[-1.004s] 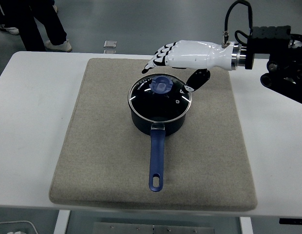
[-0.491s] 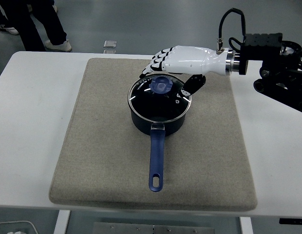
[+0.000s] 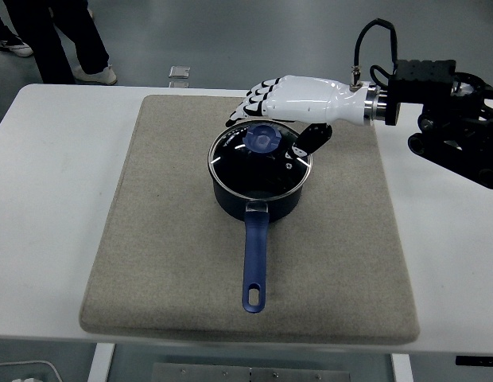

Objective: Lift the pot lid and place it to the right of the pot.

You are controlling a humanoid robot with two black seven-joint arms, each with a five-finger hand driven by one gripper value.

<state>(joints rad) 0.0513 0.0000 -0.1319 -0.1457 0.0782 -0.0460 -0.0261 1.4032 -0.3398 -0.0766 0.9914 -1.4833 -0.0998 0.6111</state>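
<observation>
The hand [image 3: 280, 111] hides little of the lid's [image 3: 261, 161] far rim.

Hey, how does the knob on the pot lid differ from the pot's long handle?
The knob is small and round, standing at the centre of the glass lid; the handle is long and flat, running from the pot toward the table's near edge. The handle has a hole at its end; the knob shows none. The right hand hovers just behind the knob, far from the handle. Both are blue.
</observation>
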